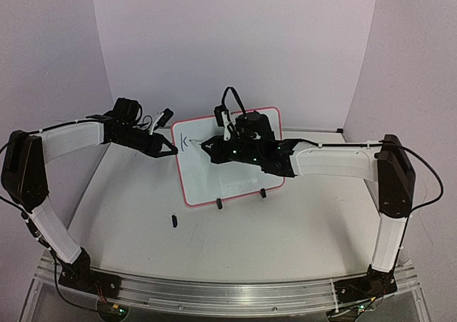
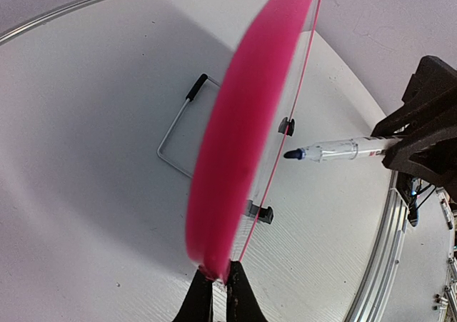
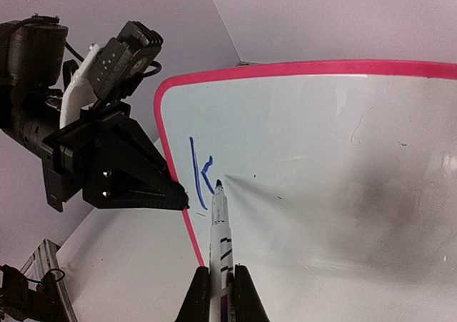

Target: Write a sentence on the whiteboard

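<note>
- One blue letter only on the whiteboard [image 3: 321, 158]: a "k" near the upper left corner, the start of the sentence [image 3: 200, 175], with most of the writing judged not yet done.
- Standing mid-table on two black clip feet [image 1: 219, 205], near upright, leaning back a little, face toward the arms.
- Marker [image 3: 218, 222] clenched between the fingers of the right gripper [image 3: 218, 283], long axis running straight out from the jaws toward the whiteboard.
- Dark tip just beside the lower arm of the "k", at the surface or barely off it; contact hard to tell from either wrist view.
- Next stroke judged to lie rightward from the tip, along the long side of the whiteboard, with wide bare white that way.
- Left gripper [image 2: 214, 283] clamped on the left rim of the whiteboard, thin red edge pinched between the fingertips, likely steadying it against the push of the marker.
- Right arm the one at the writing spot; left gripper on the rim just beside the "k", so little room on that side.
- Whiteboard: smooth, glossy, rigid sheet with rounded corners, a thin red border and a few faint smudges and scratches; slick under a felt tip.
- Marker: slim plastic barrel, clear near the tip, white with printing further back, uncapped.
- Small black piece [image 1: 173, 220] lying on the table [image 1: 300, 229] in front of the whiteboard, perhaps the cap.
- Table: flat, matte, white.
</note>
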Robot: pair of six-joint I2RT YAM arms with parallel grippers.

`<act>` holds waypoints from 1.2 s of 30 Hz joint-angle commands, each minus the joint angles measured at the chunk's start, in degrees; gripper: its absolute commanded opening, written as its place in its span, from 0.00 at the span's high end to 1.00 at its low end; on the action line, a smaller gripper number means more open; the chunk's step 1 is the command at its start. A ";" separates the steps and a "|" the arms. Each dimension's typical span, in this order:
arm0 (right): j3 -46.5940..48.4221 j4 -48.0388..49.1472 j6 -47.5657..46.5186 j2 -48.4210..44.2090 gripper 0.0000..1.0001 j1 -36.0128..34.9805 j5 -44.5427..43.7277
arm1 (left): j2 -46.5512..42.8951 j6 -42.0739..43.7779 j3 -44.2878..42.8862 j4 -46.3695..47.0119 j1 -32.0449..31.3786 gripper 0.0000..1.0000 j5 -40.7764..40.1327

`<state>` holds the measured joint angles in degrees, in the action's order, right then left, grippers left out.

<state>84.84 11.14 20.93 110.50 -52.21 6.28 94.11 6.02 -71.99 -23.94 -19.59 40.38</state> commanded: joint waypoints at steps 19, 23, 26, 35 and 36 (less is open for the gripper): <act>-0.43 -0.33 0.65 -1.75 1.00 1.03 -4.06 | 0.40 1.99 -0.79 -1.90 -1.76 1.00 -2.94; -0.69 -0.33 0.52 -2.17 1.00 1.06 -4.60 | 0.43 2.07 -0.79 -1.98 -1.76 1.00 -3.03; -0.65 -0.33 0.43 -2.39 1.00 1.17 -4.70 | 0.39 2.15 -0.79 -1.98 -1.81 1.00 -3.03; 0.03 -0.33 -0.27 -2.34 1.00 1.38 -4.70 | 0.47 2.34 -0.88 -2.05 -1.86 1.00 -3.09; 0.02 -0.33 -0.27 -2.39 1.00 1.40 -4.70 | 0.47 2.29 -0.88 -2.07 -1.92 1.00 -3.09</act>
<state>84.75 10.59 21.08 110.78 -51.83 4.40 94.11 6.00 -71.99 -23.92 -19.70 39.88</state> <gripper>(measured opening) 0.067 0.036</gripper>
